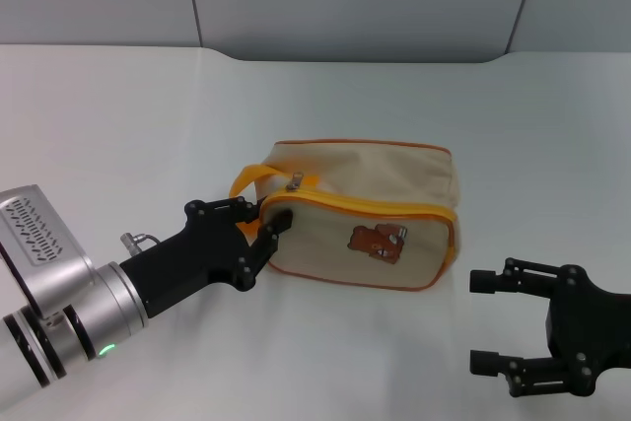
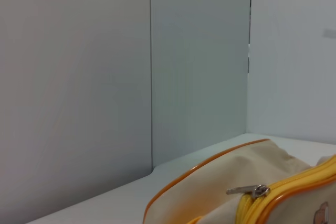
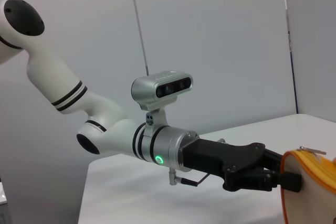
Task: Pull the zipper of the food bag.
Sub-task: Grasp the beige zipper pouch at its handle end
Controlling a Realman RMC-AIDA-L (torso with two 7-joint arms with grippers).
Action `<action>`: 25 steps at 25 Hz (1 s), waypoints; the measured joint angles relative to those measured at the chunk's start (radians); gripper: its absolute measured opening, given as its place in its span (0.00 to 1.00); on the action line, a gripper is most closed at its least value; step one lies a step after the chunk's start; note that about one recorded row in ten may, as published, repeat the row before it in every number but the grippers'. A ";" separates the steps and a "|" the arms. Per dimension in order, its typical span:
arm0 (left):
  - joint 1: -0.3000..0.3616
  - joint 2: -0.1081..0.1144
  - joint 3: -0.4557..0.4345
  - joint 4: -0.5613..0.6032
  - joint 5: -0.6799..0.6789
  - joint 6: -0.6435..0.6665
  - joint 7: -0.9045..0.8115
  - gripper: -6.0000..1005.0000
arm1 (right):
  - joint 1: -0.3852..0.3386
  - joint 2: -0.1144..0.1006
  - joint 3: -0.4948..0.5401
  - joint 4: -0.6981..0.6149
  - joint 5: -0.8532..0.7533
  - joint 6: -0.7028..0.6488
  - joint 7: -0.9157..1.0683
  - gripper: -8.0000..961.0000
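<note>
While the left gripper [image 1: 268, 234] clamps its fingers on the strap end of the beige canvas food bag [image 1: 370, 214], bracing it, the wide-open right gripper [image 1: 485, 322] must next reach the bag's silver zipper [image 1: 380, 208] tab.

Light: even, soft, bright, seemingly from overhead; no hard glare on the table [image 1: 325, 86].
Shadows: faint, diffuse under the food bag [image 1: 367, 214] and beneath the left claw [image 1: 264, 224]; barely any below the right claw [image 1: 483, 322].
Highlights: mild sheen on the silver arm casing [image 1: 39, 244]; 1 green indicator lamp [image 3: 159, 158] glowing clearly.
Focus: head view crisp throughout; left wrist view slightly soft on the zipper [image 2: 273, 195].
Distortion: table's far edge bowed slightly in head view.
</note>
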 joint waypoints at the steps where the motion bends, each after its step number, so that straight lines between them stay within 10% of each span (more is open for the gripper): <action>1: 0.000 0.000 0.000 0.000 0.000 0.002 0.000 0.38 | 0.000 0.000 0.001 0.000 0.001 0.000 0.000 0.87; 17: 0.007 0.004 -0.005 0.014 0.005 0.064 0.015 0.10 | -0.034 0.008 0.036 0.001 0.138 -0.015 -0.044 0.87; 25: -0.005 0.006 -0.005 0.051 0.004 0.137 0.087 0.08 | -0.063 0.055 0.112 0.213 0.542 0.144 -0.405 0.87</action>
